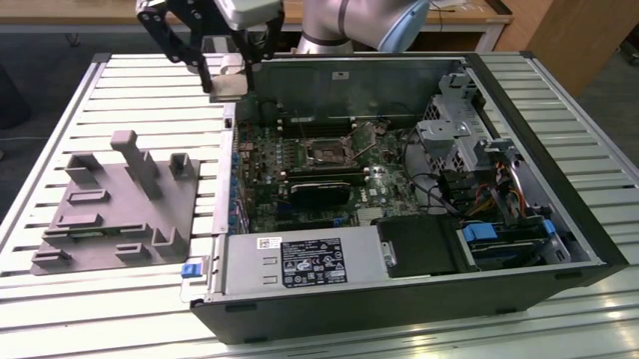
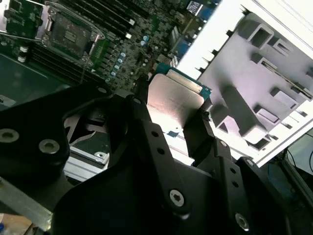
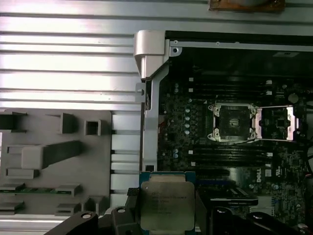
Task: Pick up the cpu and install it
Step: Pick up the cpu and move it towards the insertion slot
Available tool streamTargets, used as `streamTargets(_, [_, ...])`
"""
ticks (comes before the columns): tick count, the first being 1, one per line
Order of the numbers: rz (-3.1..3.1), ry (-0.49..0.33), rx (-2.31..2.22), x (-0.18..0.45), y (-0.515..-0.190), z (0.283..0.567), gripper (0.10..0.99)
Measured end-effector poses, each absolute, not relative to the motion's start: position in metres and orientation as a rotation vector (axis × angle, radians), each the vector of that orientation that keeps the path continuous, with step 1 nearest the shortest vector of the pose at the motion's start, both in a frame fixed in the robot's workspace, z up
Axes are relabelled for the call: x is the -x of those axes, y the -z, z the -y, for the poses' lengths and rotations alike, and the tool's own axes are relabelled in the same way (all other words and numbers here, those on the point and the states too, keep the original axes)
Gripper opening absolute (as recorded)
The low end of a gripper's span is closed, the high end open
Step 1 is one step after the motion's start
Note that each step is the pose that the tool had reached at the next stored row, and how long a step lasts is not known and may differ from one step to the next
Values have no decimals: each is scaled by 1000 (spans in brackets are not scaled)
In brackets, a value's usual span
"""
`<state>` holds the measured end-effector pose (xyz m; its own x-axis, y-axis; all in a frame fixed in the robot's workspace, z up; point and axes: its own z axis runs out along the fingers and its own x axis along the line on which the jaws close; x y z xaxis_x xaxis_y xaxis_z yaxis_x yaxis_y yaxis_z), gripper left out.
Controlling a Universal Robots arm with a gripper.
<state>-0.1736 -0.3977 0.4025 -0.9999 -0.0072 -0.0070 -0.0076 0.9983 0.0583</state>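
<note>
The cpu (image 1: 229,87) is a flat square chip with a silver top, held in the air over the back corner of the open computer case at the exterior view's left. My gripper (image 1: 227,78) is shut on it, one black finger on each side. Both wrist views show the cpu (image 3: 166,201) (image 2: 173,98) clamped between the fingers (image 2: 143,105). The black motherboard socket (image 1: 327,153) (image 3: 234,122) (image 2: 71,34) lies open in the case with its metal frame lifted, away from the chip and with nothing in it.
The grey fixture block (image 1: 115,202) with upright posts sits on the slatted table at the exterior view's left, beside the case. The case wall (image 1: 227,187), the power supply (image 1: 299,262), drive cages (image 1: 450,127) and cables (image 1: 469,194) surround the motherboard.
</note>
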Motion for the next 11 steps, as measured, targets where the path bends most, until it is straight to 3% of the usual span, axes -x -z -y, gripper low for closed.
streamTargets(11, [-3133,-91,12,138,-396,375,537])
